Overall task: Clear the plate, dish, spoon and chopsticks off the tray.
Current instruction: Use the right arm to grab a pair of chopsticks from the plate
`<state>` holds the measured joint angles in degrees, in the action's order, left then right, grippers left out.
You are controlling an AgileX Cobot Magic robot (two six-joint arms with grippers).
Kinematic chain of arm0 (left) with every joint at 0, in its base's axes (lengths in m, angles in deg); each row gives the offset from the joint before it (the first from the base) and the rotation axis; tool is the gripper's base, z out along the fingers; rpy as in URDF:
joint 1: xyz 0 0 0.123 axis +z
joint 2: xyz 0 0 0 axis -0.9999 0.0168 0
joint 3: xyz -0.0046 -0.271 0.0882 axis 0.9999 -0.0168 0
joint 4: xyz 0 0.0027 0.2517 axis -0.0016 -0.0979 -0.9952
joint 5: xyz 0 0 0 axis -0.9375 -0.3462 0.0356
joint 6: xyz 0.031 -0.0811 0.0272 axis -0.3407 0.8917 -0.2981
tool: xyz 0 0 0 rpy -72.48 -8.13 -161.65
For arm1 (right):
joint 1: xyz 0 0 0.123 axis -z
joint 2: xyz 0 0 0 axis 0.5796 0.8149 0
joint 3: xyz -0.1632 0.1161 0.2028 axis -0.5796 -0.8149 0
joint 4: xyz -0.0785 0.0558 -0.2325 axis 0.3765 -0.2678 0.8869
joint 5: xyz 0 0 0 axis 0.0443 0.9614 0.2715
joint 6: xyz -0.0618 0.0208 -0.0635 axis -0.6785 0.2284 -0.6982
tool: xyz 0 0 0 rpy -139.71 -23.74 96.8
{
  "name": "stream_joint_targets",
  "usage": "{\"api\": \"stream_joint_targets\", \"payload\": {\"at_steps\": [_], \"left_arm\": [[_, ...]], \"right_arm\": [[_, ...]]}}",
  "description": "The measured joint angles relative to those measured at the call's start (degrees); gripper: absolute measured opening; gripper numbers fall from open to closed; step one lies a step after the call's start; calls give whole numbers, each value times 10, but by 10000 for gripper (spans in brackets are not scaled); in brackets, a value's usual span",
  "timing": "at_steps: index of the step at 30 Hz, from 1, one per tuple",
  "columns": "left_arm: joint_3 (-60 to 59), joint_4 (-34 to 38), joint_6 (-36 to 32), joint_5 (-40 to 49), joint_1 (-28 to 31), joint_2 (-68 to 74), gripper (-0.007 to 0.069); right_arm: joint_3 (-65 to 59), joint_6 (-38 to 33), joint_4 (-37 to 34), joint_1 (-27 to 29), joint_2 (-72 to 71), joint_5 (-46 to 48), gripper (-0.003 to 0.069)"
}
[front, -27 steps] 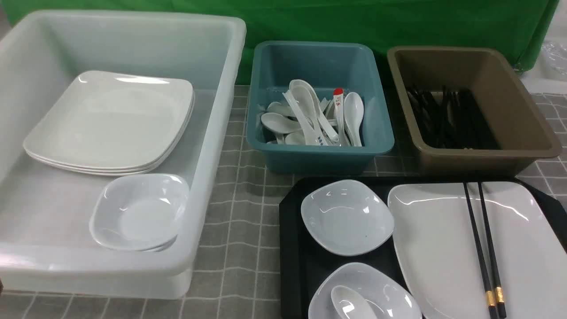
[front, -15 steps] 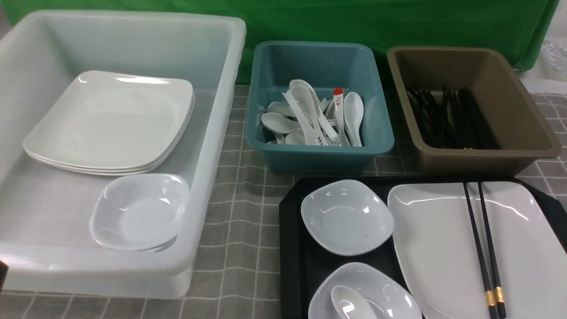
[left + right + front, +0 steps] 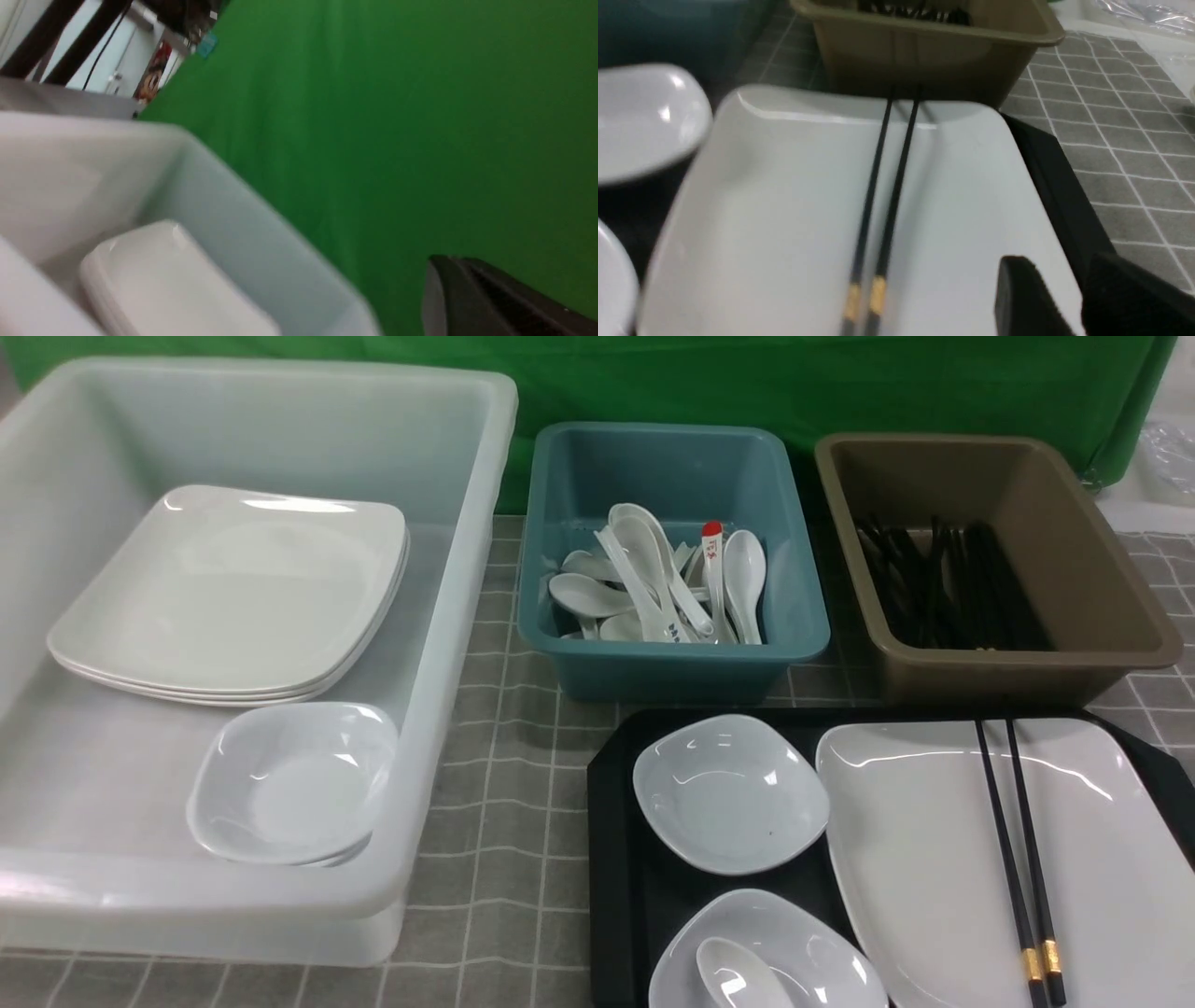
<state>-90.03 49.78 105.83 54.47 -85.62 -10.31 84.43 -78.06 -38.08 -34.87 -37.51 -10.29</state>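
The black tray (image 3: 611,859) sits at the front right. On it lie the large white plate (image 3: 924,868), with the black chopsticks (image 3: 1013,840) across it, and a small white dish (image 3: 728,793). A second small dish (image 3: 812,957) holds the white spoon (image 3: 738,980). Neither gripper shows in the front view. In the right wrist view my right gripper (image 3: 1057,268) stands open and empty over the plate's (image 3: 784,210) edge by the tray rim (image 3: 1057,186), beside the chopsticks (image 3: 887,186). My left gripper (image 3: 441,263) is shut and empty, against the green backdrop beside the white bin (image 3: 261,242).
A large translucent white bin (image 3: 448,616) at the left holds stacked plates (image 3: 233,597) and small dishes (image 3: 294,784). A teal tub (image 3: 672,653) of spoons and a brown tub (image 3: 1018,663) of chopsticks stand behind the tray. A grey checked cloth (image 3: 504,859) covers the table.
A dark part of the left arm at the lower left edge of the front view has slipped out of sight. Nothing on the tray has moved.
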Motion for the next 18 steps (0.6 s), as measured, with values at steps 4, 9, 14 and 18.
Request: {"api": "stream_joint_targets", "payload": {"at_steps": [4,9,14,18], "left_arm": [[87,-116,110,-69,0,-1,4],[280,-243,160,166,0,42,4],[529,-219,-10,568,0,205,4],[617,-120,-145,797,0,349,4]], "right_arm": [[0,234,-150,0,0,-134,240],[0,337,-179,0,0,-193,240],[0,390,-178,-2,0,-217,240],[57,355,-112,-34,13,-112,171]]}}
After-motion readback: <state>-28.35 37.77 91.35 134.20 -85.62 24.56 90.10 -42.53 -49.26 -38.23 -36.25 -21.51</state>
